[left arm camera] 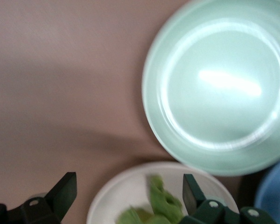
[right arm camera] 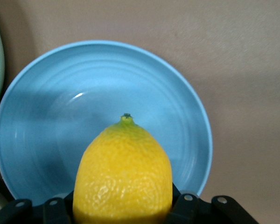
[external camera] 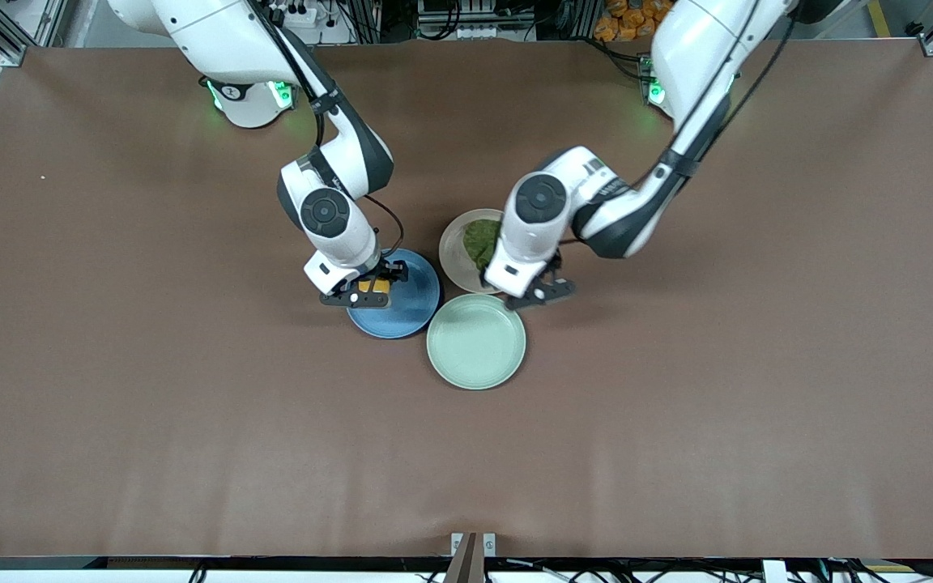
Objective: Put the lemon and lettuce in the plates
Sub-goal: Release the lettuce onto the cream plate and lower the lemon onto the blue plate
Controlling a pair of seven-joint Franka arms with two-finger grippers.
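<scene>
My right gripper (external camera: 365, 293) is shut on the lemon (external camera: 375, 285) and holds it over the blue plate (external camera: 406, 312). In the right wrist view the yellow lemon (right arm camera: 123, 170) fills the space between the jaws of the gripper (right arm camera: 123, 207), with the blue plate (right arm camera: 51, 121) under it. The wrinkly green lettuce (external camera: 480, 240) lies in the beige-pink plate (external camera: 454, 253). My left gripper (external camera: 542, 293) is open and empty over that plate's edge. In the left wrist view the gripper (left arm camera: 129, 191) is open above the lettuce (left arm camera: 165, 205) and the plate (left arm camera: 109, 200).
An empty pale mint-green plate (external camera: 476, 342) lies nearer the front camera, touching or almost touching both other plates; it also shows in the left wrist view (left arm camera: 224, 93). Bare brown table (external camera: 151, 405) lies all around the three plates.
</scene>
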